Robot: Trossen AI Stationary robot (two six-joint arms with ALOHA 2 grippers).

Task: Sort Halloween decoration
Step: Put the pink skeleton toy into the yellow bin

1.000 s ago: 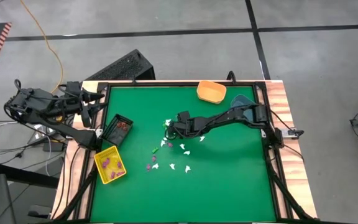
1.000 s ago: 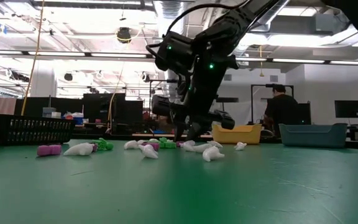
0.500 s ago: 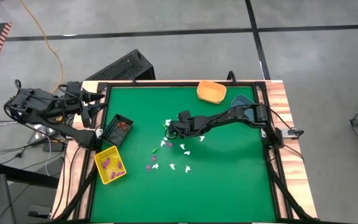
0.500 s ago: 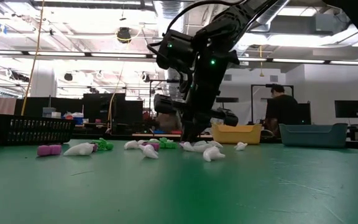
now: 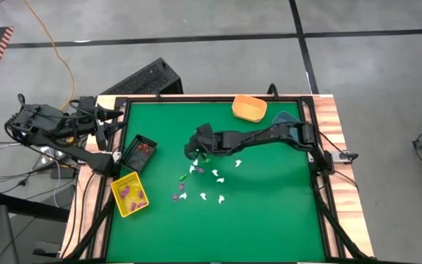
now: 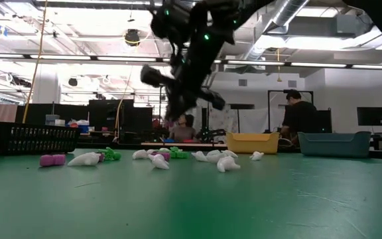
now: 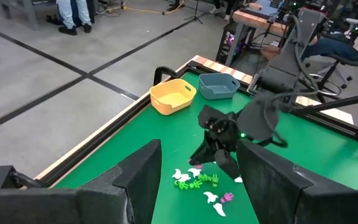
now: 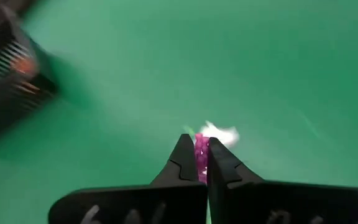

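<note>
Right wrist view: the right gripper (image 8: 196, 155) has its 2 fingers pressed together on a purple trinket (image 8: 200, 151), which shows as a narrow purple strip between the fingertips. A white trinket (image 8: 219, 133) lies on the green table (image 8: 260, 74) just beyond them, and the black bin (image 8: 8, 74) shows blurred toward one edge.

Change over the last second: the right gripper was down among the scattered trinkets (image 5: 200, 180) with its fingers partly spread. It has now closed and lifted clear of the table, as the low view confirms, where the right gripper (image 6: 178, 109) hangs above the pile. In the high view it has shifted from the cluster toward the black bin (image 5: 138, 152) and the yellow bin (image 5: 129, 194).

Meaning for the task: 1 purple piece appears to be picked and in transit. The yellow bin already holds purple pieces, so it is the likely destination. The black bin holds reddish pieces.

The remaining white, green and purple pieces stay loose near the table centre. The orange bin (image 5: 249, 108) and blue bin (image 5: 284, 117) stand at the far edge.

The left gripper (image 7: 197, 186) waits off the table's left edge, fingers spread, holding nothing.
</note>
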